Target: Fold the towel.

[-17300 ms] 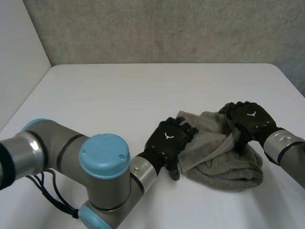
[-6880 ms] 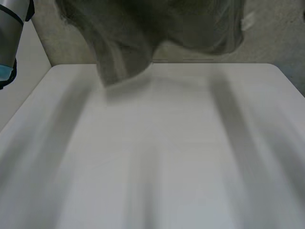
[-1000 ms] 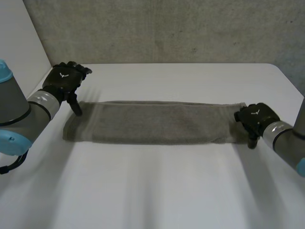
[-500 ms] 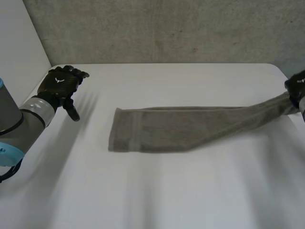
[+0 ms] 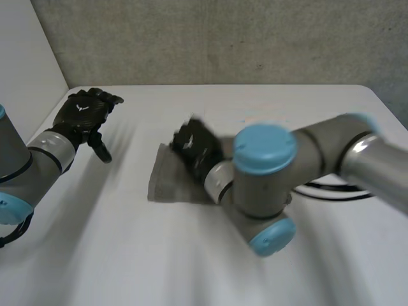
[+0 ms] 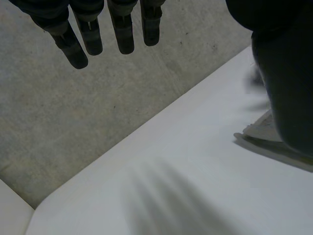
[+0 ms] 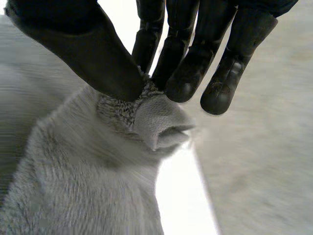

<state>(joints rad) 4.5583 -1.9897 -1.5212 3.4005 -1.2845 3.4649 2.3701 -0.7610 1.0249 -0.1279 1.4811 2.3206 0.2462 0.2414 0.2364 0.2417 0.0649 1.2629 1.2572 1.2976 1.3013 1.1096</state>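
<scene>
Since half a second ago, the right arm [image 5: 299,159] has swung from the right edge of the tabletop [image 5: 191,274] to left of centre, carrying one end of the grey towel [image 5: 163,180] back over the rest; the towel's long axis runs left to right, and its left end lies flat on the tabletop, just beside and under the right hand [image 5: 194,148]; the right hand pinches the carried end between thumb and fingers; the left hand [image 5: 85,110] hovers near the far left corner, apart from the towel, fingers [image 6: 93,34] straight and grasping nothing; the right hand is therefore judged nearer for laying end on end; the tabletop is white and smooth; a grey concrete wall [image 5: 223,38] stands behind it.
</scene>
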